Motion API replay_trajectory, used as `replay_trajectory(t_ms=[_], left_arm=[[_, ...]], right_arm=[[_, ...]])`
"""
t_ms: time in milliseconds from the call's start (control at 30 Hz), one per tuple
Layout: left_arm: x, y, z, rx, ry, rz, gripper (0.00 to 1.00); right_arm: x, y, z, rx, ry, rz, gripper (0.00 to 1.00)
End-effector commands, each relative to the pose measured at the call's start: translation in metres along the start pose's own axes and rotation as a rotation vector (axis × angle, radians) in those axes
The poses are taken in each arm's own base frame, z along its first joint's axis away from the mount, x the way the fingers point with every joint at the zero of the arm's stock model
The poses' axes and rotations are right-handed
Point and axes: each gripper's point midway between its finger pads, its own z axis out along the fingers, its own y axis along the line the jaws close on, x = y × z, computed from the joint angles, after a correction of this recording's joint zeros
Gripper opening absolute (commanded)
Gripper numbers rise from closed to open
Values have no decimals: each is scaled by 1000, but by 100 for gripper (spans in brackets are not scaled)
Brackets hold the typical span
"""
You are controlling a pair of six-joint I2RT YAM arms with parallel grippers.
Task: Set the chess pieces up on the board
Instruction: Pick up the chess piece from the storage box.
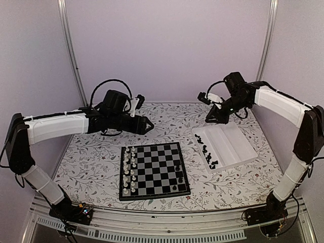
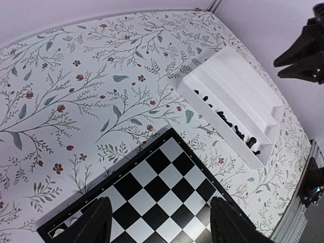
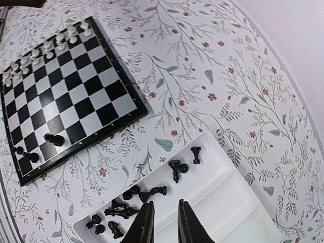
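Note:
The board (image 1: 154, 172) lies at the table's middle, with white chessmen along its left side and three black chess pieces (image 1: 178, 167) near its right edge. Several more black pieces (image 1: 208, 153) lie loose in the white tray (image 1: 238, 144). In the right wrist view they lie (image 3: 152, 193) just ahead of my right gripper (image 3: 166, 205), which hovers over the tray (image 3: 228, 202), jaws narrowly apart and empty. My left gripper (image 2: 162, 223) is wide open and empty above the board's far part (image 2: 167, 197). In the top view it (image 1: 150, 125) hangs behind the board.
The tray (image 2: 243, 96) stands right of the board on the floral tablecloth, with ridged empty steps on its far side. White chessmen (image 3: 45, 48) fill two rows of the board (image 3: 76, 86). Purple walls enclose the table at the back and sides.

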Motion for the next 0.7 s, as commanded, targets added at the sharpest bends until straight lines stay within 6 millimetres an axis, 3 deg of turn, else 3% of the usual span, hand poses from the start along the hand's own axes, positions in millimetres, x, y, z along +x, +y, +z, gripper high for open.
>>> replay_trajectory(t_ms=[0,367,667], left_arm=[[-23,-21,-2,61,-56,40,68],[-18,-21,-3,47,-36,33,68],[-11,-16,-4,32,-25,22,68]], right_arm=[[34,-28,22,70,82,149,17],[83,-54,95,68,240,258,23],[86,-59,121,29,240,285,24]])
